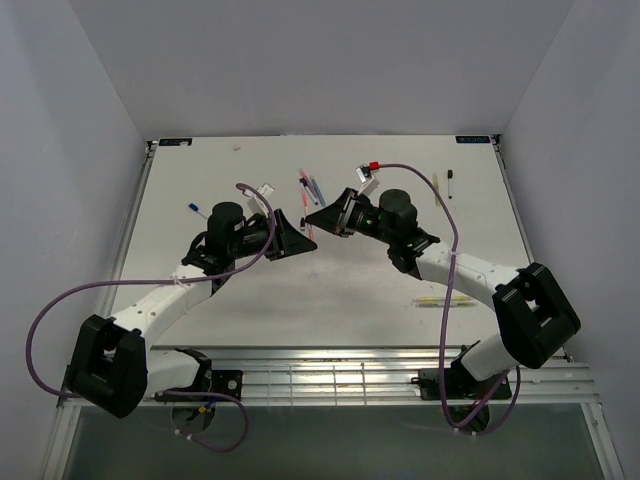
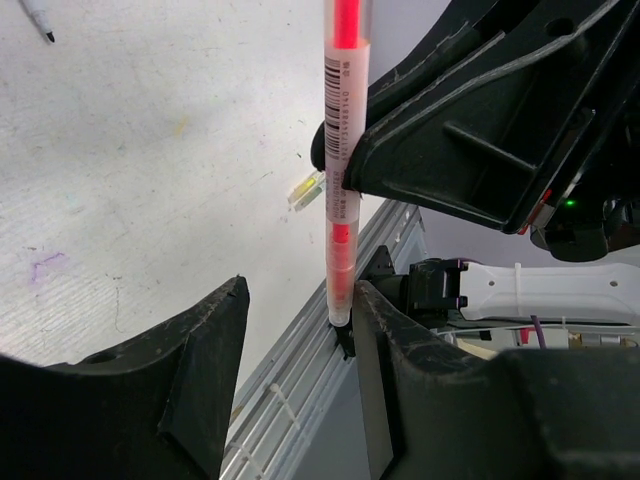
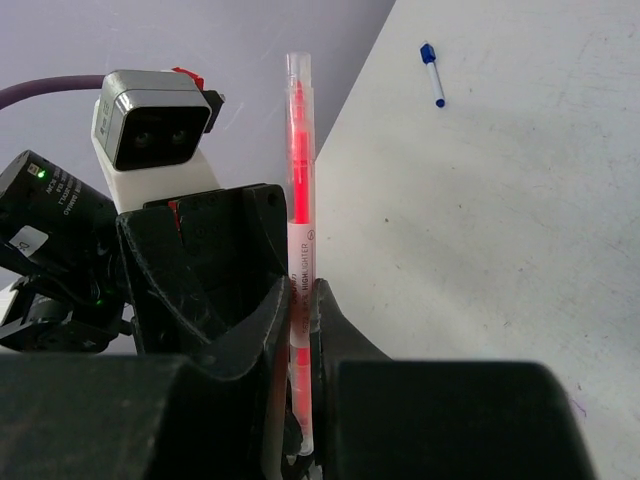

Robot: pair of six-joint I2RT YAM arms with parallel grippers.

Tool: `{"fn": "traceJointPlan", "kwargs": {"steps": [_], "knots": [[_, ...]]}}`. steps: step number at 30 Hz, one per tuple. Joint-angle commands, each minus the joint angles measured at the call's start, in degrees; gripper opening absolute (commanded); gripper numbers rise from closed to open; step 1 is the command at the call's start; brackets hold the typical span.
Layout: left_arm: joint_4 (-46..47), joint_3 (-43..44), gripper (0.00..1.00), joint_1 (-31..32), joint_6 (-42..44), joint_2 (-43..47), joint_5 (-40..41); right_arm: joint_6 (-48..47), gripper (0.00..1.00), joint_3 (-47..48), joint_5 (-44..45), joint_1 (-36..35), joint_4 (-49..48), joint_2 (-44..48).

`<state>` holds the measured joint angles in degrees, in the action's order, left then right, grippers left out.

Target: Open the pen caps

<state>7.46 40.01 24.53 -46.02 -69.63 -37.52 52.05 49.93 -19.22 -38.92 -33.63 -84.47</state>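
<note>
My right gripper [image 3: 303, 300] is shut on a pink highlighter pen [image 3: 299, 190], gripping its labelled barrel and holding it above the table. The pen's far end is a clear section [image 3: 296, 75], apparently its pen cap. In the left wrist view that pen [image 2: 342, 150] comes down between the fingers of my left gripper [image 2: 300, 300]. The left jaws stand open: the pen's lower end rests against the right finger [image 2: 400, 380], with a wide gap to the left finger [image 2: 200, 380]. From above, the left gripper [image 1: 297, 238] and right gripper [image 1: 322, 218] meet tip to tip at the table's middle.
Loose pens lie on the white table [image 1: 330, 290]: a cluster [image 1: 312, 188] at the back centre, a blue-capped one [image 1: 197, 210] at left, a black-tipped one [image 1: 450, 182] and a yellow one [image 1: 436, 188] at back right, more [image 1: 445, 300] beside the right arm. A metal rail [image 1: 330, 375] runs along the near edge.
</note>
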Motion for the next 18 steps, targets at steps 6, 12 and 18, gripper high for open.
{"fn": "traceJointPlan", "kwargs": {"steps": [6, 12, 18], "knots": [[0.9, 1.4, 0.50, 0.6, 0.0, -0.5, 0.6, 4.2, 0.08, -1.5, -1.2, -0.6, -10.0, -1.0], [1.2, 1.2, 0.41, 0.9, -0.2, -0.7, 0.5, 5.5, 0.08, -1.8, -1.8, -0.6, -12.2, -2.2], [1.6, 1.4, 0.31, 1.0, -0.7, -1.0, -0.5, 7.7, 0.08, -2.6, -2.6, -0.6, -15.7, -4.2]]}}
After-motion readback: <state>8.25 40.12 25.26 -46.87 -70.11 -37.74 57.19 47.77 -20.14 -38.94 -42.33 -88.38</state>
